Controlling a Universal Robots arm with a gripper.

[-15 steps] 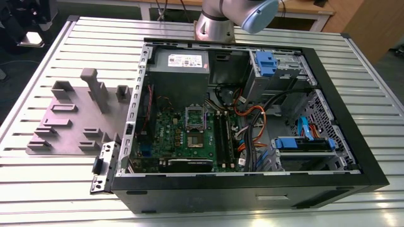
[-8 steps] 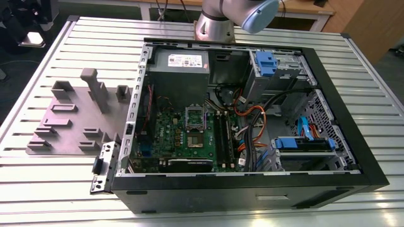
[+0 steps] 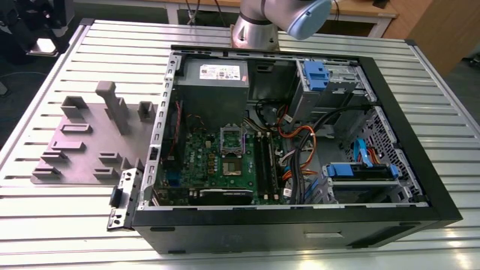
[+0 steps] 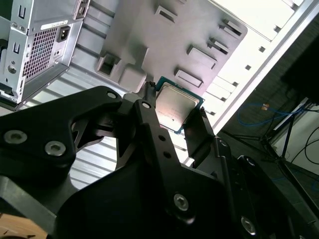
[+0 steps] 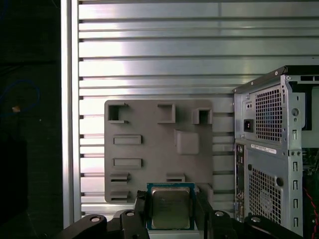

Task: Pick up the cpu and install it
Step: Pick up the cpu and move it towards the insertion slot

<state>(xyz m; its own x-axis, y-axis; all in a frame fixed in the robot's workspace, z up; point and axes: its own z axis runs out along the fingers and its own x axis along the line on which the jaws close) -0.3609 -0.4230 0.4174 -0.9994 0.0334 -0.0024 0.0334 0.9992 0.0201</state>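
Two black fingers [image 5: 141, 211] of the hand [image 5: 171, 209] are closed on the cpu [image 5: 170, 206], one on each of two opposite edges. The chip's silver-grey metal lid, with its thin darker rim, faces the camera in the first wrist view. In the second wrist view the same grasp shows at an angle: the hand [image 4: 175, 113] clamps the cpu [image 4: 174, 102] between its fingertips, and the chip spans the gap between them. In both wrist views the cpu appears raised above a grey fixture plate [image 5: 149, 149] with rectangular pockets and raised blocks, which lies on the slatted aluminium bench [image 5: 149, 50]. Just beside the plate is the perforated rear wall of a computer case [image 5: 269, 149].

In the exterior view, the fixture plate [image 3: 82, 140] lies on the bench [image 3: 67, 225] at the exterior view's left, just beside the computer case [image 3: 300, 230]. The case lies on its side with its panel off. Inside it, the green motherboard [image 3: 225, 169] carries the socket [image 3: 231, 164], with a hinged silver frame [image 3: 231, 136] on the socket's far side. A grey power supply [image 3: 213, 76] with a white label sits at the far end of the case. The arm [image 3: 259, 28] rises from the far part of the bench, behind the case.
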